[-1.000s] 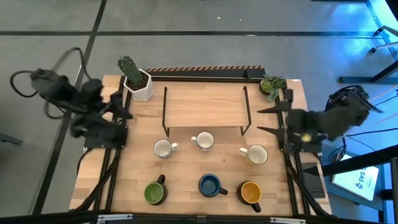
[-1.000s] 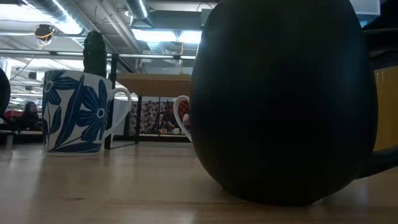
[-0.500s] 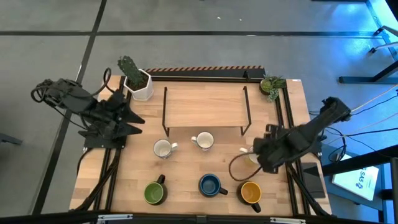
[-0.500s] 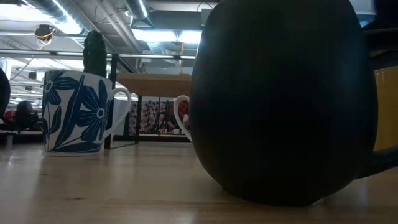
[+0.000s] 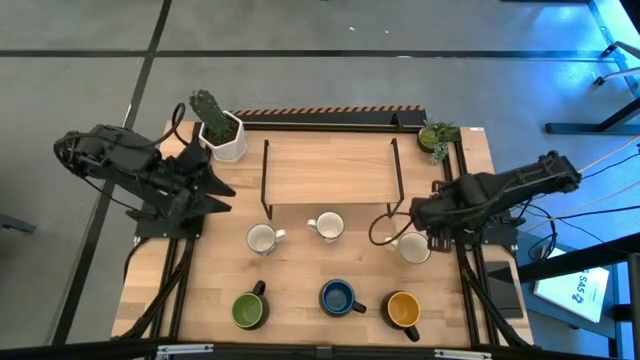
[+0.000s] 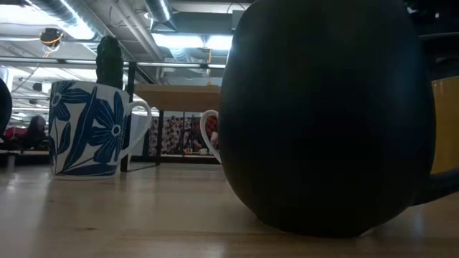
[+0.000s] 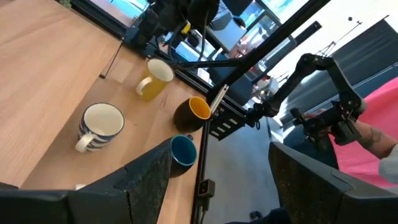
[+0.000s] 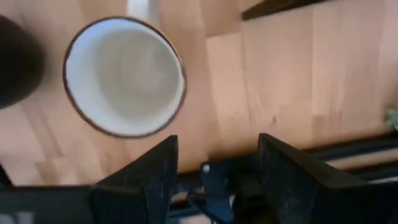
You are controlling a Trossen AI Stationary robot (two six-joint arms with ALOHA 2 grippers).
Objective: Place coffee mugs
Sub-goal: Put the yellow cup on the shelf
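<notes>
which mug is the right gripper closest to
The cream mug at the right end of the back row; the open right gripper hovers just above it, while the other five mugs sit farther left or nearer the front edge.

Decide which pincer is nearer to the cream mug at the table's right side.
Right. The right pincer hovers open just beside the cream mug, looking down on it. The left pincer is far off at the table's left edge.

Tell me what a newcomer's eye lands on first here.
Six mugs in two rows fill the table's near half: three pale ones behind, three dark ones with green, blue and orange insides in front. The right gripper hangs open over the cream mug at the pale row's right end, while the left gripper waits open at the left edge. A cactus pot marks the far-left corner.
</notes>
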